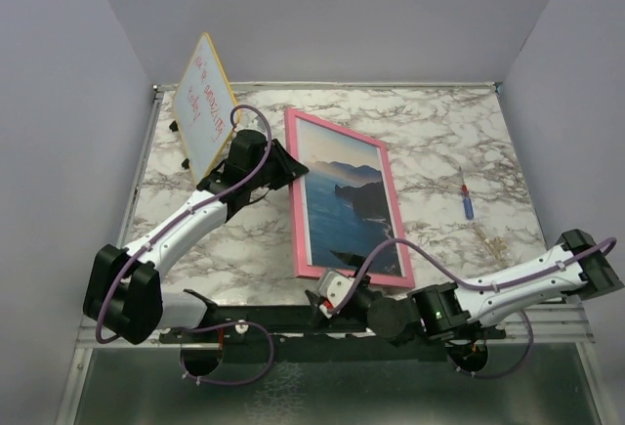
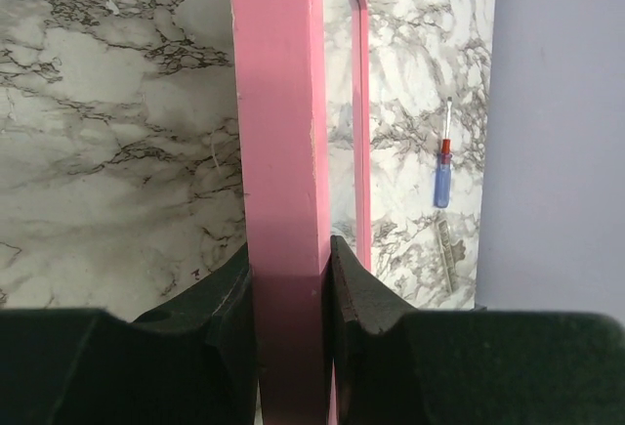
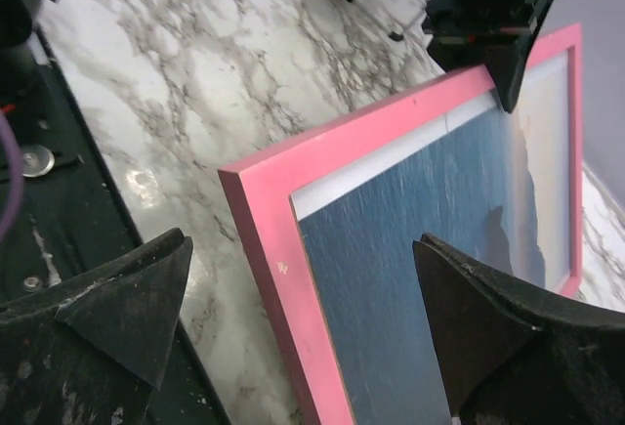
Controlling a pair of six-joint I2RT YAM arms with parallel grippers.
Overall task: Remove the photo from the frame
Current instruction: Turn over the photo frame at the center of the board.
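The frame (image 1: pixel 393 212) with its thin pink border is held up at a tilt over the middle of the marble table. The photo (image 1: pixel 347 205) of a dark headland over blue sea sits inside it. My left gripper (image 1: pixel 289 165) is shut on the frame's left rail; in the left wrist view both fingers (image 2: pixel 356 288) press the pink rail (image 2: pixel 283 132). My right gripper (image 1: pixel 327 296) is open at the frame's near left corner. In the right wrist view its jaws stand wide apart on either side of that corner (image 3: pixel 278 249), with the photo (image 3: pixel 459 249) between them, touching nothing.
A yellow-edged whiteboard (image 1: pixel 205 103) with red writing stands tilted at the back left. A blue and red screwdriver (image 1: pixel 467 200) lies right of the frame, also in the left wrist view (image 2: pixel 442 176). A small clear object (image 1: pixel 491 245) lies near it. A black rail (image 1: pixel 264 319) runs along the near edge.
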